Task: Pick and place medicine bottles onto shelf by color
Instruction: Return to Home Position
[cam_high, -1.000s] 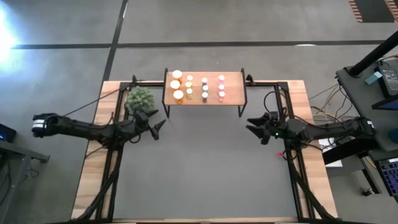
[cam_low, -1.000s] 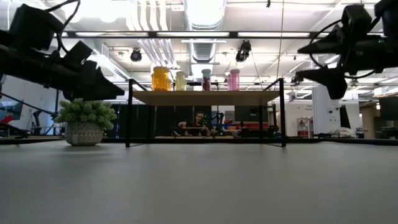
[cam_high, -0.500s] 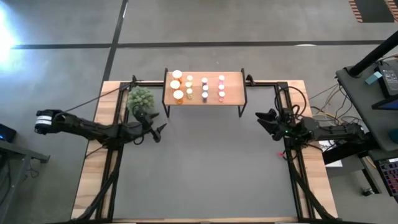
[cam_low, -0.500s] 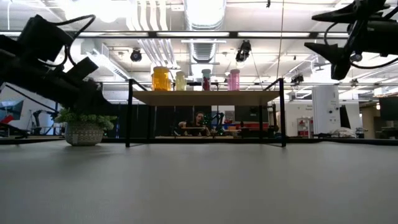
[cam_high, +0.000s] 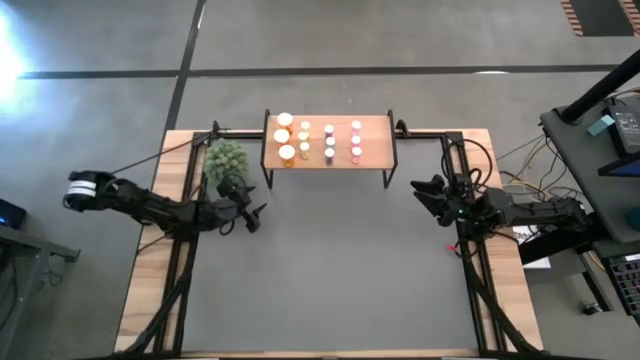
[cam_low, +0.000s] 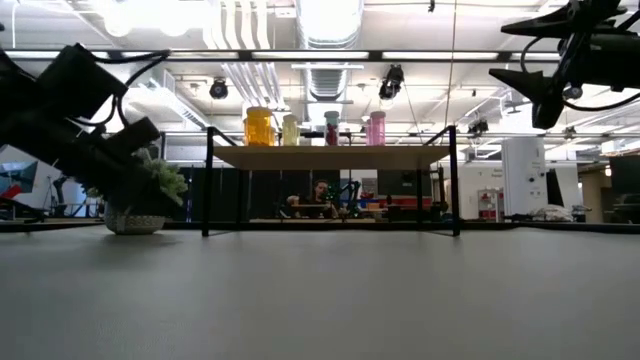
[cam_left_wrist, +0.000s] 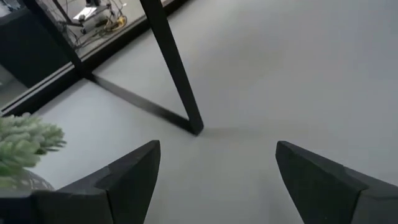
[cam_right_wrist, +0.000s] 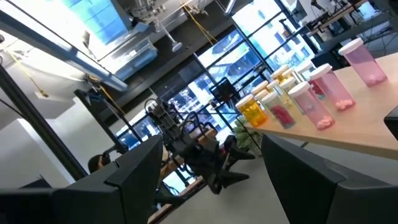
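Observation:
Several white-capped medicine bottles stand upright in rows by color on the light-wood shelf at the table's far middle: orange, yellowish, dark and pink. My left gripper hovers open low at the table's left, near the shelf's left front leg, holding nothing. My right gripper stands open and raised at the table's right, level with the shelf; the bottles show past its fingers.
A green bushy plant in a pot stands at the far left, just behind my left gripper. The shelf's thin black legs reach the grey table top. Black frame rails run along both table sides. A person sits in the room behind.
My left gripper has sunk toward the table top and tipped downward, staying open beside the plant. My right gripper has drawn back toward the table's right edge and risen, tipping up, and has kept still for the last half second. The bottles have not moved.

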